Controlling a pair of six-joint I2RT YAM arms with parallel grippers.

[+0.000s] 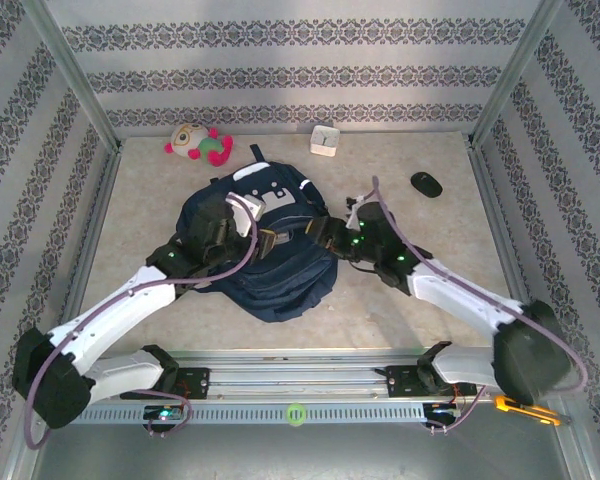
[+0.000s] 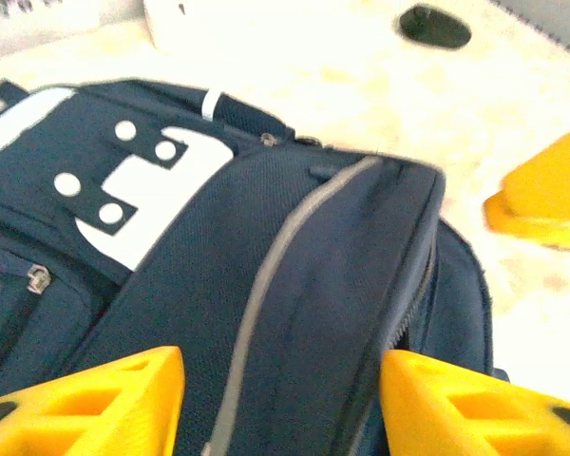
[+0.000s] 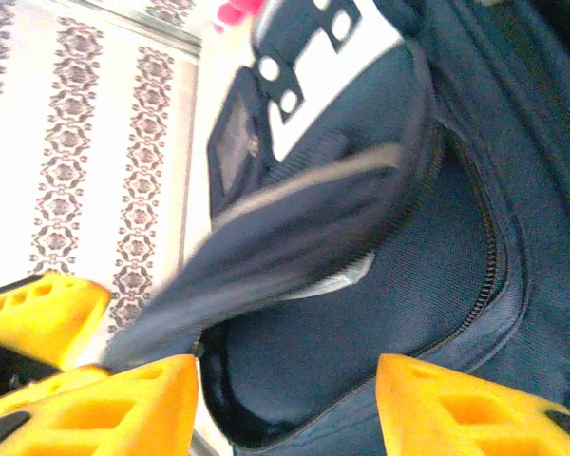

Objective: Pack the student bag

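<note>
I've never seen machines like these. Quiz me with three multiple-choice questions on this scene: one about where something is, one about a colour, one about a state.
1. Where on the table is the plush toy? A) near right B) far left C) dead centre
2. What colour is the bag? A) red B) green C) navy
3. The bag's compartment is: A) open B) zipped shut C) strapped over

Answers: 1 B, the toy lies near the back wall, left of the bag. 2 C, the fabric is navy with white patches. 3 A, the flap is lifted off the undone zip.
</note>
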